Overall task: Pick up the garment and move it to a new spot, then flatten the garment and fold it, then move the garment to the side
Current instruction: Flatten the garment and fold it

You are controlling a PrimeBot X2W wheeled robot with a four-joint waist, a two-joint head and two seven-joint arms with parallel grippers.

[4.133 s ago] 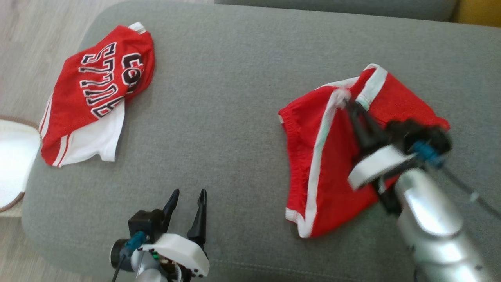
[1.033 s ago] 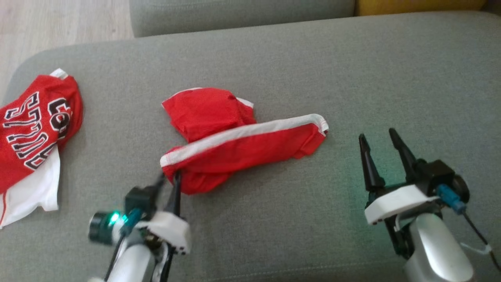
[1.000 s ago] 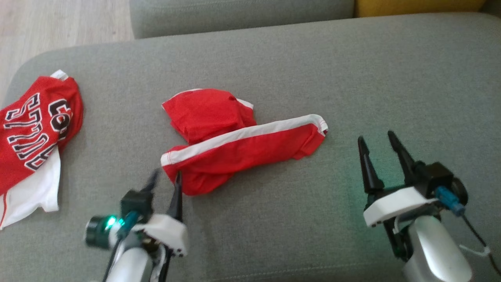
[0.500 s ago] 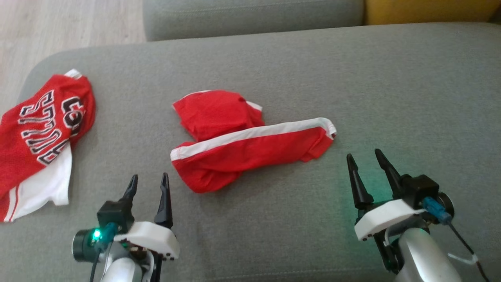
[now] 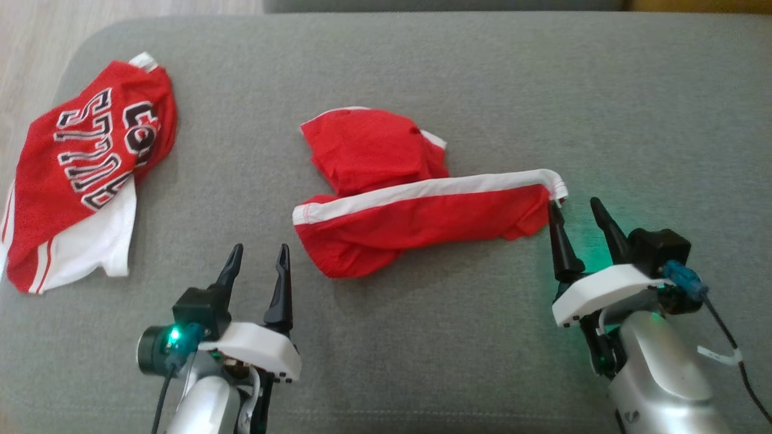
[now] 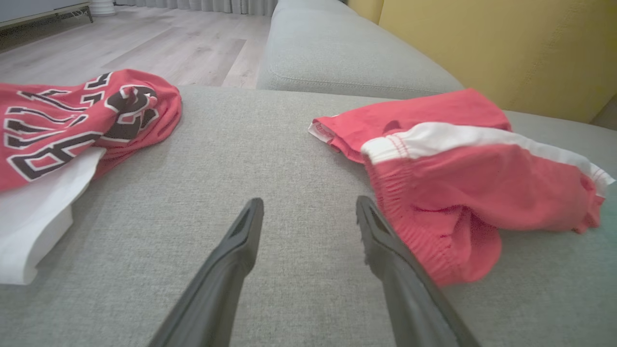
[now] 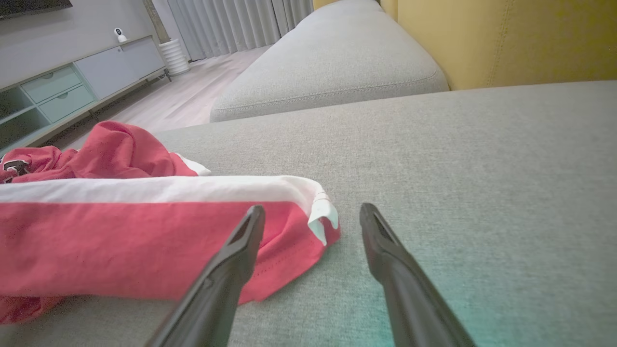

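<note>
On the sofa (image 5: 422,72), your left pincer (image 5: 260,247) has let go of the shorts (image 5: 422,220) and gapes empty; your right pincer (image 5: 573,203), equally wide and empty, now reaches their white-trimmed corner.

Cushion (image 5: 241,181) lies bare between jersey (image 5: 90,157) and shorts (image 5: 422,223) — also right of the shorts.

A red jersey (image 5: 90,163) with black-and-white lettering lies crumpled at the left of the head view, on a grey sofa cushion (image 5: 422,72). Pale wood floor (image 5: 30,36) shows at upper left. A yellow backrest (image 6: 506,43) fills the left wrist view's upper right.
</note>
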